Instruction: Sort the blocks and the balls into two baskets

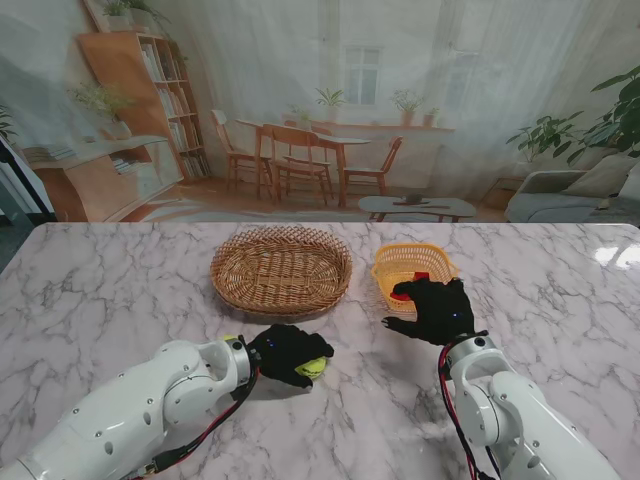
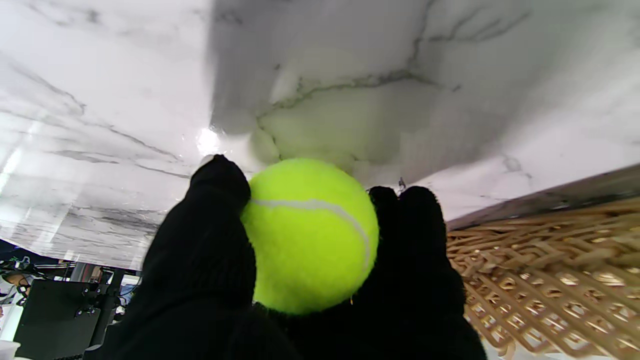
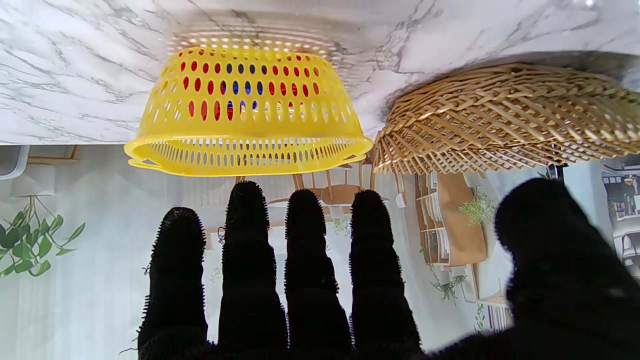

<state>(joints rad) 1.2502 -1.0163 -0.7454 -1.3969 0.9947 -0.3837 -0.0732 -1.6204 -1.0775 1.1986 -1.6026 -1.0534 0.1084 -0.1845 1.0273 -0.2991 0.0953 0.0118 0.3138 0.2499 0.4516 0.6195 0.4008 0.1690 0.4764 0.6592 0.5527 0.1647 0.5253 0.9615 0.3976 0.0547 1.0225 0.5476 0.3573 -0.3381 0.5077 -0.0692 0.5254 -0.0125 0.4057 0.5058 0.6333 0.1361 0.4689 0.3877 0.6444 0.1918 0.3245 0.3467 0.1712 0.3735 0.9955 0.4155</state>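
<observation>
Two baskets, one ball in hand

One tennis ball (image 2: pixel 312 235) sits in the left hand (image 1: pixel 287 350); it is bright yellow-green, fuzzy, with a pale curved seam running across its face; the black-gloved fingers (image 2: pixel 212 220) close around it from both sides, so the hand is gripping the ball. From the stand's view the ball (image 1: pixel 314 368) peeks out at the right side of that hand, low over the marble tabletop (image 1: pixel 110 290), nearer to me than the wicker basket (image 1: pixel 281 270); whether it touches the tabletop I cannot tell.

The wicker basket is a shallow oval of tan woven cane, with nothing visible inside from the stand's view; its rim (image 2: pixel 550 270) shows just beside the left hand in the left wrist view.

The yellow basket (image 1: pixel 410 268) stands to the right of the wicker one, near it but apart in the stand's view; it is plastic, with rows of oval holes in its wall (image 3: pixel 247 107); through those holes red and blue shapes show, too broken up to name; from the stand's view a red thing (image 1: pixel 421 277) lies inside.

The right hand (image 1: pixel 433 310) hovers at the near edge of the yellow basket, covering part of its rim; its four fingers (image 3: pixel 247 260) are stretched straight and slightly apart, the thumb off to one side, holding nothing.
</observation>
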